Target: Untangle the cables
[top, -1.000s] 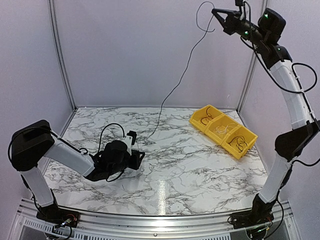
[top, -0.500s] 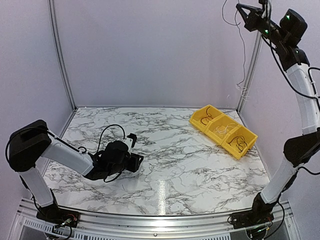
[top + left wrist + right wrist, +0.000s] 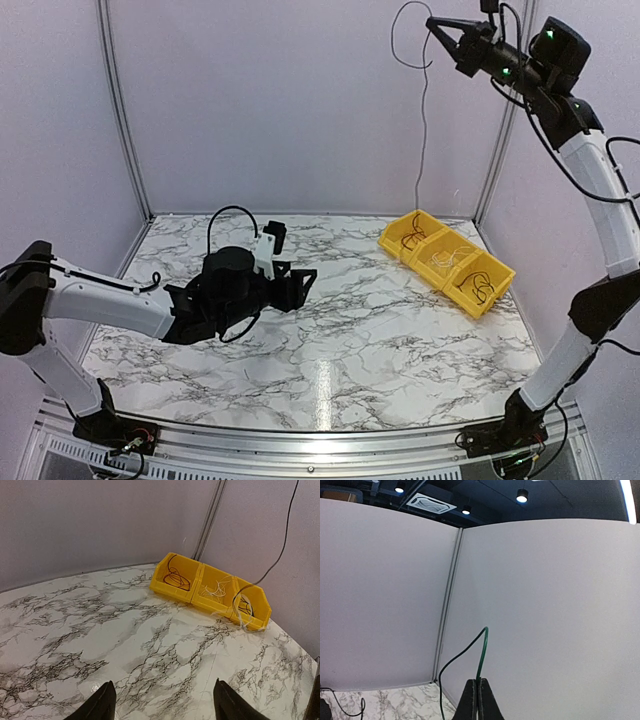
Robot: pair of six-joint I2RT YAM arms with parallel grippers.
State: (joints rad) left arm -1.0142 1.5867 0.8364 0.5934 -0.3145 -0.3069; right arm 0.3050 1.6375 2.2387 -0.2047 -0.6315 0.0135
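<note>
I have the right claw (image 3: 432, 22) raised high toward the back right corner, well above the yellow bins (image 3: 433, 272). On the right wrist camera its fingers (image 3: 472, 702) are pressed flat together on one thin dark cable (image 3: 424, 110), which pokes up from between them, bends over and drops away. From the top camera I see that cable curl into a loop just beside the claw tip. It then hangs almost straight down in front of the back wall (image 3: 300, 100), its lower end close over the bins; I cannot tell whether it touches them. The left claw (image 3: 303, 283) sits low over the marble tabletop (image 3: 400, 350), left of centre, pointing toward the bins and well apart from them. On its wrist camera the jaws stand wide apart with only tabletop showing between them, so it grips nothing. More dark cables (image 3: 482, 285) lie coiled in the two end compartments of the bins, and the middle compartment holds pale strands (image 3: 215, 587)
</note>
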